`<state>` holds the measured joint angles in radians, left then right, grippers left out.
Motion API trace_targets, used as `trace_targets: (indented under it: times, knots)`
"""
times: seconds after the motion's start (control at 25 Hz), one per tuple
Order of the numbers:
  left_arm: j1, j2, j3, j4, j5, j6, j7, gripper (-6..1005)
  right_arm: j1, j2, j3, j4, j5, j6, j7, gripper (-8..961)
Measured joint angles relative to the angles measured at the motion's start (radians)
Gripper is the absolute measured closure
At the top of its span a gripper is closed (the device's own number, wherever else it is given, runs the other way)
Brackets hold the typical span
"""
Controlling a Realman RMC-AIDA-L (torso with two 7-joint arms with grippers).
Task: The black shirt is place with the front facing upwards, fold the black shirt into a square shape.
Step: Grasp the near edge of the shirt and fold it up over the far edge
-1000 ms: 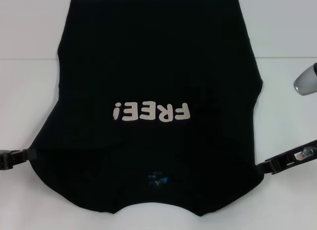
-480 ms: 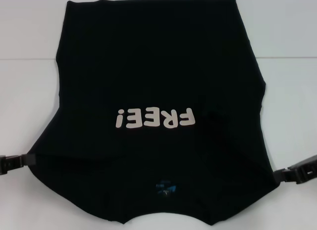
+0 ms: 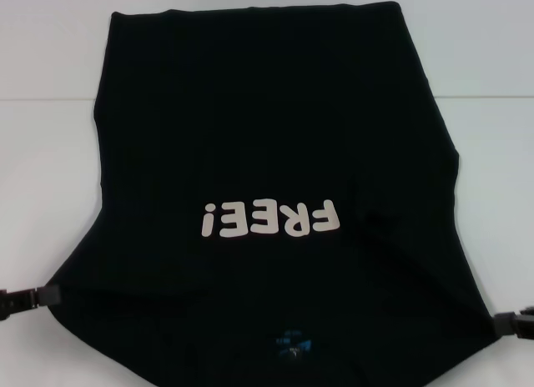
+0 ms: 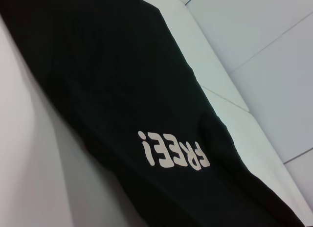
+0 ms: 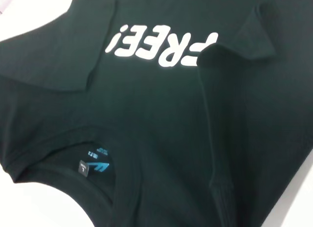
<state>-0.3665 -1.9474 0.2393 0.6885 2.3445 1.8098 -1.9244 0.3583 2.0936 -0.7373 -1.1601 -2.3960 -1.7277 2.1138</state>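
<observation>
The black shirt [image 3: 275, 195], front up on the white desk [image 3: 50, 187], has been drawn nearer and wider since a second ago, left gripper [image 3: 29, 297] and right gripper [image 3: 511, 324] fingers clamped on its shoulder corners, tensioning it for folding.

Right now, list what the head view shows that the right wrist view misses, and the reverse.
Head view only: the left gripper and right gripper at the black shirt's two side edges, and the shirt's far edge on the white table. Right wrist view only: the curved neckline and the sleeves folded in over the front. Both: the FREE! lettering and blue neck label.
</observation>
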Motion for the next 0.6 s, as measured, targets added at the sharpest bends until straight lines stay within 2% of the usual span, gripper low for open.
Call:
trace_targets:
  times: [0.4, 0.6]
  knots:
    - [0.040, -0.005, 0.000, -0.043, 0.007, 0.009, 0.006, 993, -0.087, 0.004, 0.117, 0.021, 0.015, -0.081, -0.086, 934]
    - [0.050, -0.005, 0.000, -0.059, 0.008, 0.004, 0.013, 993, -0.084, -0.002, 0.150, 0.058, 0.015, -0.083, -0.110, 931]
